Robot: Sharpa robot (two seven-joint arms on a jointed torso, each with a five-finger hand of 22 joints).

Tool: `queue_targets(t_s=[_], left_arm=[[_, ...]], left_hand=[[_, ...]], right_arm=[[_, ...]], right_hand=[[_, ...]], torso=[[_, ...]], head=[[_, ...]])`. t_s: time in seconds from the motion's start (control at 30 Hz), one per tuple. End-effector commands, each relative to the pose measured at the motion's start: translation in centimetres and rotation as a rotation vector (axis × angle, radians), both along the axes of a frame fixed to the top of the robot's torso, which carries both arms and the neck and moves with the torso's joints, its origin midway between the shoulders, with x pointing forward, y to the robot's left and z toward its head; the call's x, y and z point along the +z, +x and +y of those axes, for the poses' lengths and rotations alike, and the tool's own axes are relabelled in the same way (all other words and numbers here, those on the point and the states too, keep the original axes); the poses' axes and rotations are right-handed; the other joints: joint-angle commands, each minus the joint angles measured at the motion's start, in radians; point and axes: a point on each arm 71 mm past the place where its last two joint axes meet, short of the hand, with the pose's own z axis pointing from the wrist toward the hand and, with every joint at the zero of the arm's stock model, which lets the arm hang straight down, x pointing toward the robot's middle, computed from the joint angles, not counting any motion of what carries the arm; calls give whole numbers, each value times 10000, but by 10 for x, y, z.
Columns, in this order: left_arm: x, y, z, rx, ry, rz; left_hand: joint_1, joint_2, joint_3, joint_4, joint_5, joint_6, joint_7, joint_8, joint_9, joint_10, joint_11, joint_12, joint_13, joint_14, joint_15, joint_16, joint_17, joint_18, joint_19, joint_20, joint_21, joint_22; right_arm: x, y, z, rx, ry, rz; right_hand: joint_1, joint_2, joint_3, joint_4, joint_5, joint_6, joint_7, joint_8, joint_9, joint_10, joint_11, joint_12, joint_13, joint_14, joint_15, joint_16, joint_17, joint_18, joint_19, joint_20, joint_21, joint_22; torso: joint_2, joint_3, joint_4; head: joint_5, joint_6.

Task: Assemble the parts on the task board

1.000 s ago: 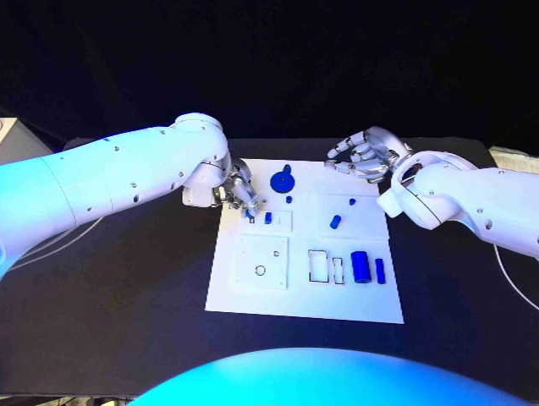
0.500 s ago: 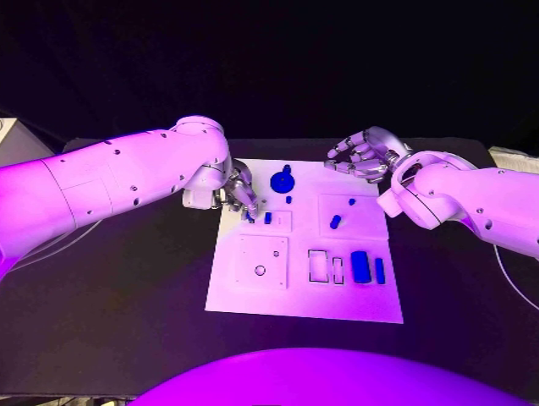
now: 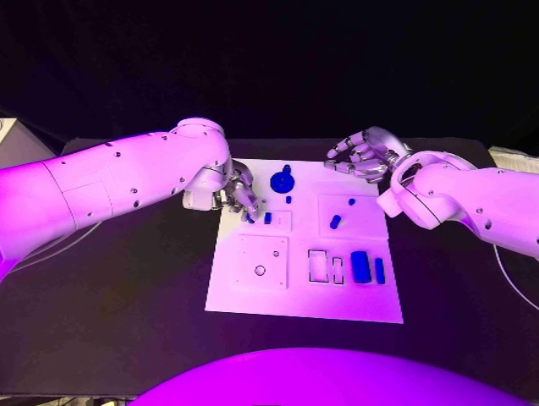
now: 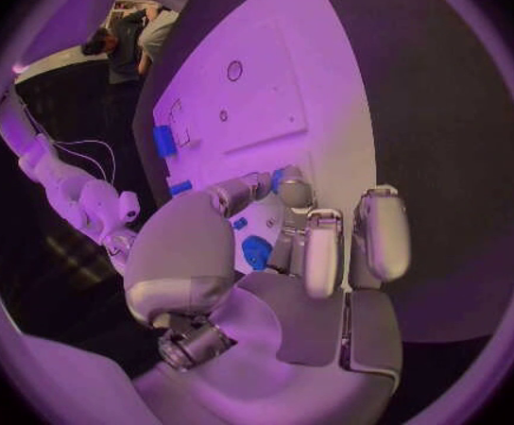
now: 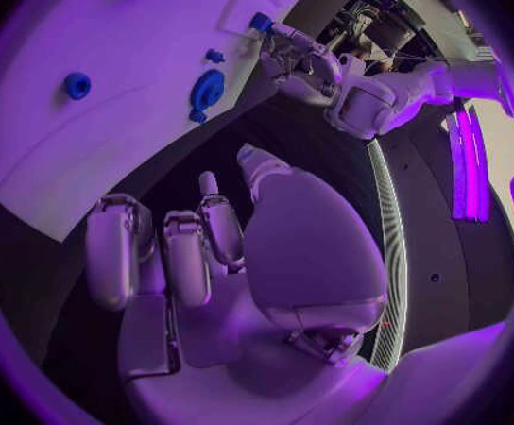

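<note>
**Board assembly: left hand at the board's left edge**

Nothing among the parts has shifted since the earlier frames; both arms and hands hold the same stations, and the parts lie as they did before.

The task board (image 3: 304, 245) lies in the middle of the table (image 3: 123, 321), long side running from near edge to far edge. The left hand (image 3: 238, 196) reaches over the board's left edge toward the far end, fingers pointing down at a small blue peg (image 3: 266, 217) that sits at a square outline there. The left wrist view shows the fingertips (image 4: 290, 187) closed in around a small blue part (image 4: 279, 176); whether they actually grip it cannot be told.

The right hand (image 3: 365, 156) hovers beyond the far right corner of the board, off the plate, fingers curled inward with nothing in them. The right wrist view confirms this: its fingers (image 5: 175, 255) are folded over bare dark table.

Parts on the board:
- a round blue disc (image 3: 282, 180) near the far edge, with a small blue stud (image 3: 288, 200) just beside it;
- a short blue pin (image 3: 335, 222) toward the right edge;
- a large blue cylinder (image 3: 360, 266) and a slim blue bar (image 3: 380, 270), side by side near the right edge toward the near end.
</note>
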Motion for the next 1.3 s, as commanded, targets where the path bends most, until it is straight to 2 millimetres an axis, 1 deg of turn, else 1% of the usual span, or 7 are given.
queue_targets(t_s=[0.03,0.93,1.17,1.3], left_arm=[[-2,-1,-2,-183,-6,33],[-5,-1,0,-162,115,71],[-8,-2,-2,-145,89,61],[-10,-3,-4,-169,106,97]], left_hand=[[94,42,2011,-2082,57,87,-43,7,2,71,-4,37,16,1024,-51,45,2589,-30,31,-17,25,447],[107,37,1983,-2080,109,100,-44,-2,-10,87,-5,47,40,1031,-51,56,2608,-30,30,-18,24,447],[121,35,1946,-2068,204,122,-46,-15,-29,104,-7,49,51,1035,-53,62,2620,-32,36,-19,30,456],[120,14,1888,-2050,440,167,-56,-30,-61,162,-16,76,115,1040,-60,71,2635,-41,67,-24,56,491]], right_arm=[[0,-1,2,194,-31,7],[-1,-1,2,206,-31,18],[-1,-1,2,214,-29,19],[-1,-1,2,215,-29,19]], right_hand=[[-30,-13,61,12,56,-40,6,66,-10,-48,-3,8,526,821,34,-50,1834,60,162,21,5,1103],[-30,-13,61,12,56,-40,6,66,-10,-48,-3,8,526,821,34,-50,1834,60,162,21,5,1103],[-30,-13,61,12,56,-40,6,66,-10,-48,-3,8,526,821,34,-50,1834,60,162,21,5,1103],[-30,-13,61,12,56,-40,6,66,-10,-48,-3,8,526,821,34,-50,1834,60,162,21,5,1103]], torso=[[3,1,0],[4,5,4],[9,4,-9],[9,8,-1]], head=[[-7,2],[-37,2],[-34,2],[-48,2]])
